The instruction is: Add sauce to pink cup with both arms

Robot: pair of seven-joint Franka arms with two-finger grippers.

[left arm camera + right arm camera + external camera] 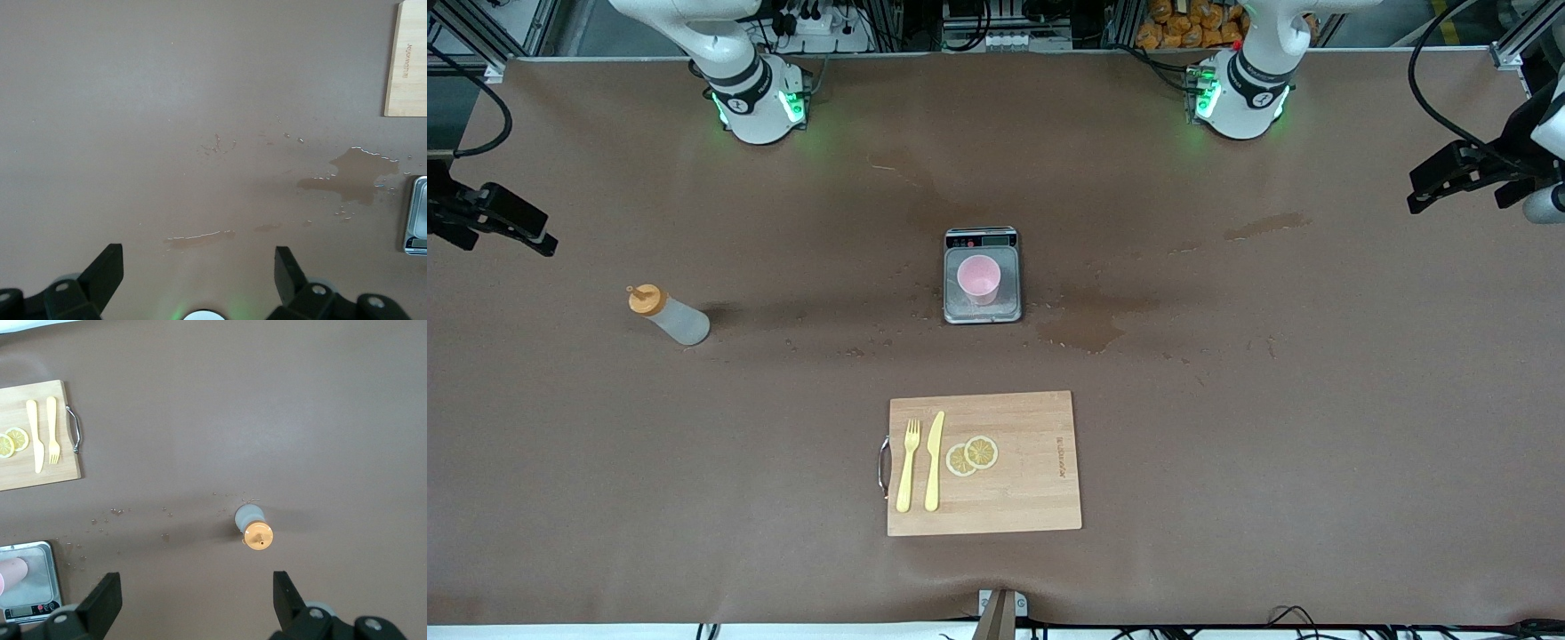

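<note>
The sauce bottle (671,317), translucent with an orange cap, stands upright on the brown table toward the right arm's end; it also shows in the right wrist view (252,527). The pink cup (978,277) stands on a grey scale (982,313) at mid-table; its edge shows in the right wrist view (12,570). My right gripper (538,236) (197,583) is open and empty, high over the table near the bottle. My left gripper (1423,191) (199,257) is open and empty, high over the left arm's end of the table.
A wooden cutting board (1023,480) lies nearer the front camera than the scale, bearing a yellow fork (908,467), a yellow knife (935,462) and lemon slices (972,455). Wet patches (1080,331) and droplets lie beside the scale.
</note>
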